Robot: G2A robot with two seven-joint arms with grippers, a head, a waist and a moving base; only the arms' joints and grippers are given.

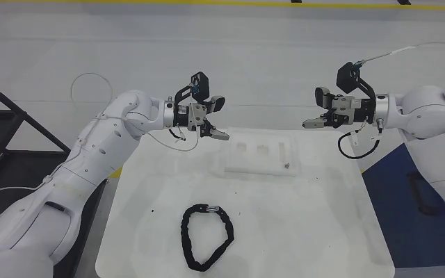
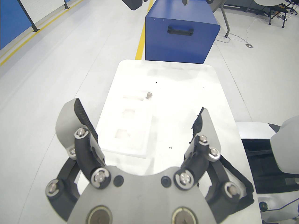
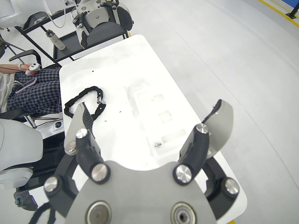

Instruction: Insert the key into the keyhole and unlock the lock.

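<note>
- Left pincer (image 1: 221, 119) and right pincer (image 1: 314, 110): both spread, empty.
- Key (image 3: 157, 144): on a white tray (image 1: 240, 163) below the right pincer; likely tiny, light, stiff, slippery, so pinch its head.
- Chain lock (image 1: 206, 236): on the table (image 1: 139, 229), well apart from both pincers, nearer the left; probably heavy, floppy, so grip its rigid metal end.

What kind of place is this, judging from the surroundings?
Probably a robotics lab or workshop hall: wide grey floor with yellow lines, blue partition panels, and a blue metal cabinet beside the white table.
</note>
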